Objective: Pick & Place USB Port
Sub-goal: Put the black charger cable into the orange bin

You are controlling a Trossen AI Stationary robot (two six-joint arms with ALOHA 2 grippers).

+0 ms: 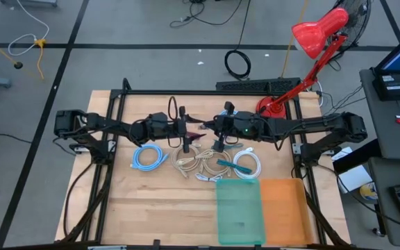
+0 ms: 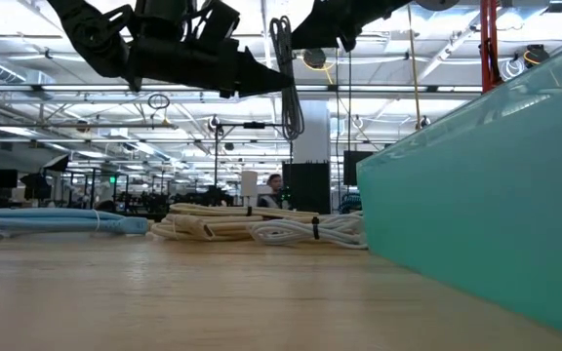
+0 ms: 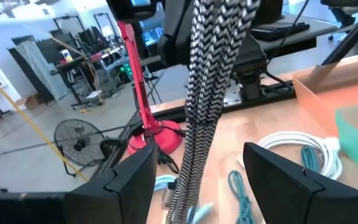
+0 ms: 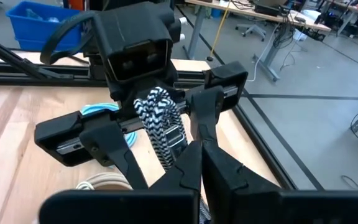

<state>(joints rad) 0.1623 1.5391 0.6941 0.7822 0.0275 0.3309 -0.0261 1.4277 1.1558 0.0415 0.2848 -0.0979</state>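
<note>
1. A black-and-white braided cable [image 3: 207, 93] is held above the middle of the table [image 1: 158, 208], clear of the boards, as seen in the low view [image 2: 286, 73].
2. The right gripper [image 4: 188, 165] is clenched on the braided cable; in its wrist view the two dark fingers are pressed together around the upper part of the bundle.
3. The left gripper [image 3: 197, 180] is spread wide, and the braided cable hangs between its fingers [image 3: 132, 180] without being pinched by either.
4. Both grippers are met over the table's centre, nearer the far edge [image 1: 186, 127] [image 1: 221, 128].
5. Below them on the table are laid a light blue cable coil [image 1: 148, 157], beige cable coils [image 1: 193, 163] and a white cable coil with a teal cable [image 1: 245, 165].
6. A green bin [image 1: 240, 212] and an orange bin [image 1: 282, 208] are set side by side at the near edge, toward the right corner.
7. A red desk lamp [image 1: 311, 42] is stood at the far right corner.
</note>
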